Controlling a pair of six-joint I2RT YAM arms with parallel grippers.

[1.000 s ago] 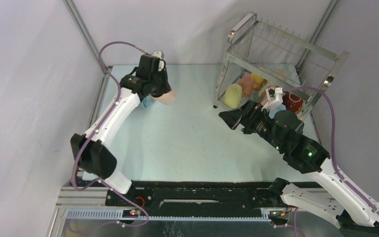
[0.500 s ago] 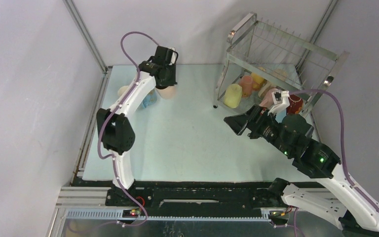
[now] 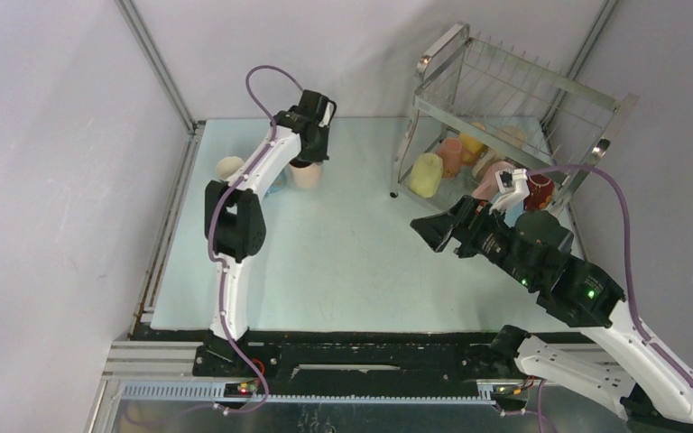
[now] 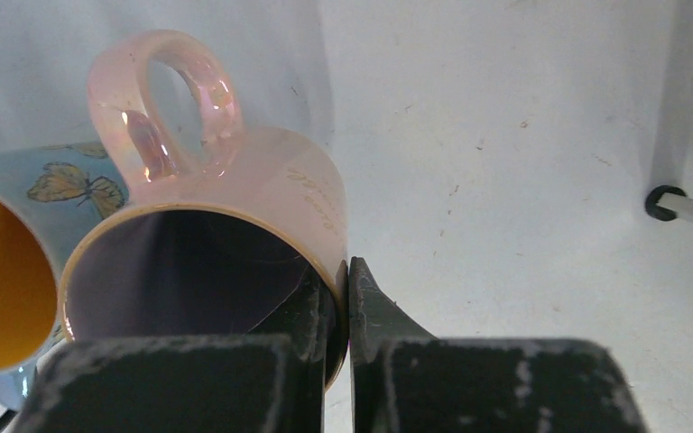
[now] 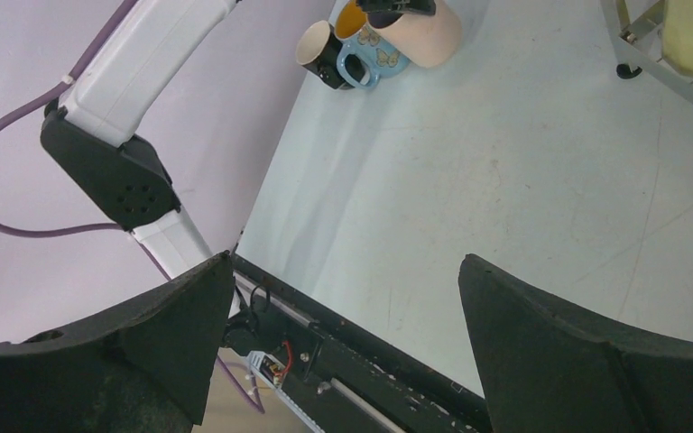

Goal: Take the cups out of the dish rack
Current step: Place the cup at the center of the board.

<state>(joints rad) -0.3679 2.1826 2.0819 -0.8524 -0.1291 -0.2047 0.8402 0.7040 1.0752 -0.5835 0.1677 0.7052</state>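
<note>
My left gripper (image 3: 310,155) is shut on the rim of a pink mug (image 3: 306,174), one finger inside and one outside, as the left wrist view (image 4: 347,298) shows. The pink mug (image 4: 262,180) is upright beside a light blue butterfly mug (image 4: 18,234) at the back left; I cannot tell whether it touches the table. The chrome dish rack (image 3: 514,99) stands at the back right with several mugs on its lower tier, among them a yellow one (image 3: 426,175), a pink one (image 3: 451,155) and a dark red one (image 3: 536,188). My right gripper (image 3: 438,233) is open and empty, above the table in front of the rack.
A black mug with a cream inside (image 3: 229,167) stands left of the blue mug (image 3: 275,183). The right wrist view shows these mugs (image 5: 372,59) far off and the rack's foot (image 5: 629,70). Grey walls close in on the left, back and right.
My left arm has reached farther back and right, carrying the pink mug to a spot beside the blue mug. My right gripper has drifted slightly right and stays open.
</note>
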